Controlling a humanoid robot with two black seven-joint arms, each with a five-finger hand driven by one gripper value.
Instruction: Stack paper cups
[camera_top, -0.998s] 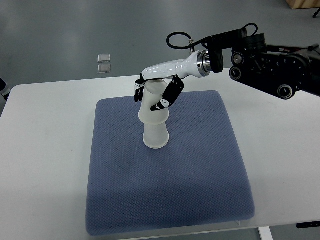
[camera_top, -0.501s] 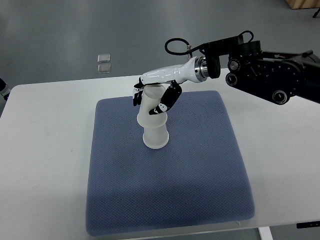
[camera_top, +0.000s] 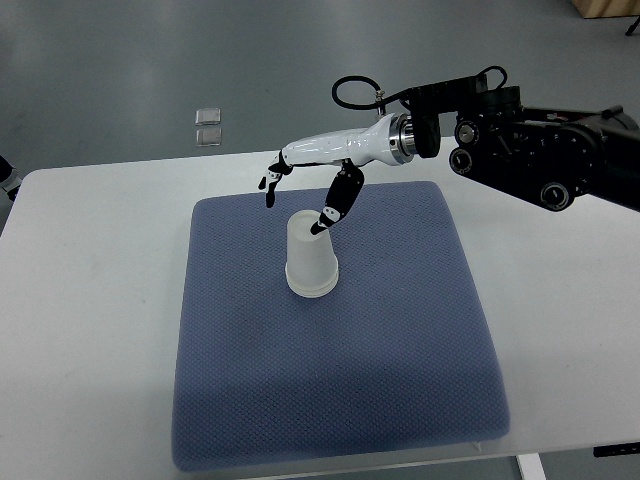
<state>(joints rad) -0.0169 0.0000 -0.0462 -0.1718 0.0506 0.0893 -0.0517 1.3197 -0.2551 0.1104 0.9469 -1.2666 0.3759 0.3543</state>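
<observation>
On the table, from my remote seat: I saw one working arm and one stack of cups.

Table (camera_top: 90, 300): white, flat, carrying the pad; its far edge met a grey floor.

Pad (camera_top: 330, 380): blue-grey, textured, roughly square, covering most of the table's middle. Nothing else lay on it besides the cups.

Floor clutter: two small clear squares (camera_top: 208, 125) sat beyond the table's far edge, well apart from the work.

Obstructions: I found nothing between the hand and the cups; only the thumb crossed in front of the stack's upper right edge in my view.

Right arm (camera_top: 540, 150): black, bulky links entering from the right edge, with a looped cable (camera_top: 352, 88) above the wrist.

Right hand (camera_top: 300, 185): white shell, black fingertips, poised above and slightly behind the cups. Its fingers were spread and relaxed, gripping nothing. The thumb tip hung near the stack's top rim; I could not tell whether it touched.

Left arm: not visible to me.

Paper cups (camera_top: 309, 253): white, translucent-looking, standing upside down on the pad's far-centre area, wide mouth down, narrow base up. The stack stood upright. I could not count the nested cups from this angle.
</observation>
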